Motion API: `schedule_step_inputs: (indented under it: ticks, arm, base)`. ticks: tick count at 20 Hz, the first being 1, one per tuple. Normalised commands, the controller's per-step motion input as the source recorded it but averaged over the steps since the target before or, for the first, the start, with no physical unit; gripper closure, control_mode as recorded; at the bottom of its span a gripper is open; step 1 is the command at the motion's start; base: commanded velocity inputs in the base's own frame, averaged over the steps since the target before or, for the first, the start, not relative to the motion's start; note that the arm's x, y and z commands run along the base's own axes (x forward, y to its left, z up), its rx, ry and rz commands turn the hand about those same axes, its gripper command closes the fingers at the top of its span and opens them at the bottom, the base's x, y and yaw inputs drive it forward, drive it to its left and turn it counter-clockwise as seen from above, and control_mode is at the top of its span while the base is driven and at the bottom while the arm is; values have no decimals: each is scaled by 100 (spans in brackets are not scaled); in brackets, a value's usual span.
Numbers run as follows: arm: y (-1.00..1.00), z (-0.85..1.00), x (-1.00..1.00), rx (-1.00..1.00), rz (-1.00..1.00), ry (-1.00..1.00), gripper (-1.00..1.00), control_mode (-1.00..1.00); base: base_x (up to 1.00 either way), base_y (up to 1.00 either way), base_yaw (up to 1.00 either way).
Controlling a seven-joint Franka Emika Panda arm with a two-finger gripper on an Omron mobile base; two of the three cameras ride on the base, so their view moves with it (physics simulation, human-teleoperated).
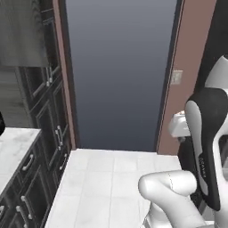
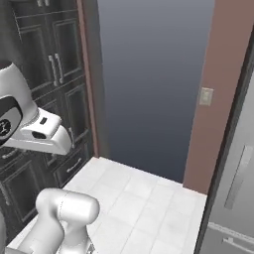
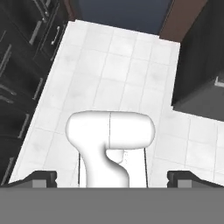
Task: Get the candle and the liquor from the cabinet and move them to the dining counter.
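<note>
The tall dark cabinet [image 1: 49,84] [image 2: 57,54] stands at the left with its panelled doors closed and long silver bar handles showing. The candle, the liquor and the dining counter are out of view. My gripper [image 3: 112,178] points down at the white tiled floor [image 3: 109,65]. Its two dark fingertips [image 3: 43,177] sit far apart at the bottom of the hand view, open, with nothing between them. A small dark shape [image 1: 1,123] at the left edge above the worktop is cut off, and I cannot tell what it is.
A marble worktop [image 1: 13,149] over low dark drawers [image 1: 26,196] lies at the lower left. Ahead is a blue-grey doorway [image 1: 120,75] beside a brown wall with a light switch [image 2: 206,95]. A grey appliance front [image 2: 238,188] stands at the right.
</note>
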Motion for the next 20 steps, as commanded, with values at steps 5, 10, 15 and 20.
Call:
schedule_step_inputs:
  ticks: [5, 10, 15, 20]
  arm:
    - [0, 0, 0, 0, 0, 0, -100, 100]
    - [0, 0, 0, 0, 0, 0, -100, 100]
    - [0, 0, 0, 0, 0, 0, -100, 100]
    - [0, 0, 0, 0, 0, 0, -100, 100]
  base:
    - [81, -6, 85]
    - [69, -6, 87]
    - [75, -6, 85]
    - [66, 0, 81]
